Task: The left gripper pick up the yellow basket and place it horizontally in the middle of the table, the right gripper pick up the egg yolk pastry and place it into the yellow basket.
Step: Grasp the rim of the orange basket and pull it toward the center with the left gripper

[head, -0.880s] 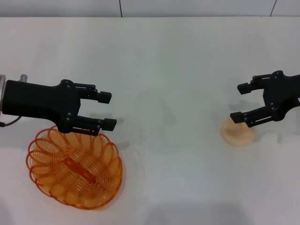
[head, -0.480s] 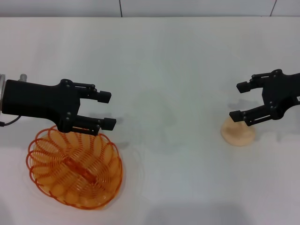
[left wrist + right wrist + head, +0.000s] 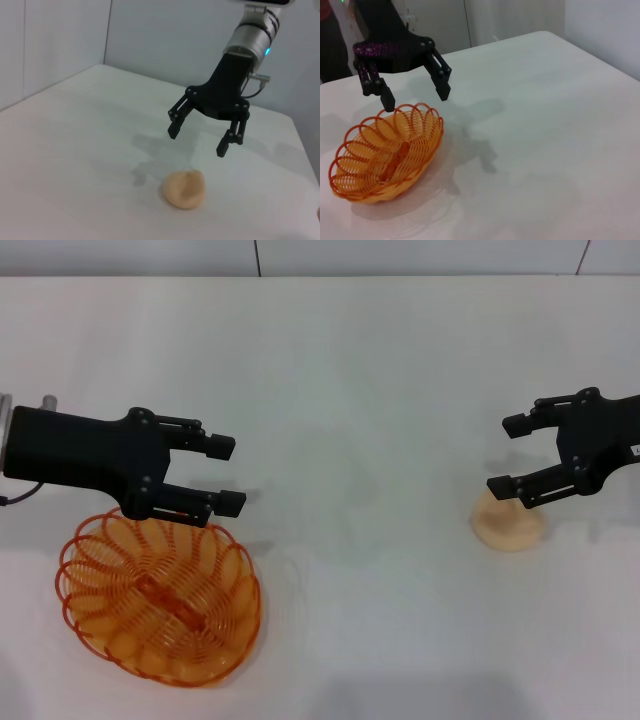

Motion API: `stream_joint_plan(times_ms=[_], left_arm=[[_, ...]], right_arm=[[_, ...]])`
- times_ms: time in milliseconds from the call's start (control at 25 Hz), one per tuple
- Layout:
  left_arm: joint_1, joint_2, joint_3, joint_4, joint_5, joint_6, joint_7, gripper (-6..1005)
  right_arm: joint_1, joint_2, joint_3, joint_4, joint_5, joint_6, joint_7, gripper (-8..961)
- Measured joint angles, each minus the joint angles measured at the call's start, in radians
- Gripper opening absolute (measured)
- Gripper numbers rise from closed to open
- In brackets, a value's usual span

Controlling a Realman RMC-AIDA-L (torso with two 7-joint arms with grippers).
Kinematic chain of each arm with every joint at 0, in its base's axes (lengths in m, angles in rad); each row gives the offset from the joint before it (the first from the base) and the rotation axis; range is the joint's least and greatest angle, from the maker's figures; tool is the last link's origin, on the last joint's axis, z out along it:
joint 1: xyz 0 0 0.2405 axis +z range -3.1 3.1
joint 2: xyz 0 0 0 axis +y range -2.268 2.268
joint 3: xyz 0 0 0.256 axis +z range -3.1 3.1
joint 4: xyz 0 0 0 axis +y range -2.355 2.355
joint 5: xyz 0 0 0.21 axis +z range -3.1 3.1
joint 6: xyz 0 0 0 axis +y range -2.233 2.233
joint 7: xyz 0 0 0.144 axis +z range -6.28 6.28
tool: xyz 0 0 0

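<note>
The yellow basket (image 3: 160, 600) sits on the white table (image 3: 350, 390) at the front left; it also shows in the right wrist view (image 3: 385, 155). My left gripper (image 3: 228, 475) is open and empty, hovering above the basket's far rim; it shows in the right wrist view (image 3: 415, 97) too. The egg yolk pastry (image 3: 510, 528) lies on the table at the right and shows in the left wrist view (image 3: 184, 189). My right gripper (image 3: 505, 456) is open and empty, hovering just above the pastry's far side, also in the left wrist view (image 3: 197, 141).
The table's far edge meets a grey wall (image 3: 300, 255). The white surface between the basket and the pastry (image 3: 360, 540) holds no other object. The table's side edge (image 3: 300, 135) shows in the left wrist view.
Both grippers have shifted only very slightly; the right one crept a little to the left above the pastry. Basket and pastry have not moved.
</note>
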Motion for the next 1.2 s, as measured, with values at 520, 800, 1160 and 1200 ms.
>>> stream_joint_plan(times_ms=[520,800,1160,1200], left_arm=[[-0.151,0.014,-0.001,0.121,0.307,-0.022,-0.353,719],[-0.220,0.006,0.010,0.132,0.528,0.047,-0.489,713],[-0.241,0.035,0.012,0.199,0.650,0.122,-0.606,705],[-0.243,0.040,0.012,0.205,0.695,0.128,-0.629,704]], right_arm=[[-0.007,0.000,0.002,0.000,0.005,0.000,0.002,859],[-0.005,0.002,0.001,0.000,0.011,0.000,0.004,860],[-0.009,0.002,0.008,-0.002,0.014,0.001,0.018,860],[-0.009,0.002,0.008,-0.002,0.014,0.001,0.020,860]])
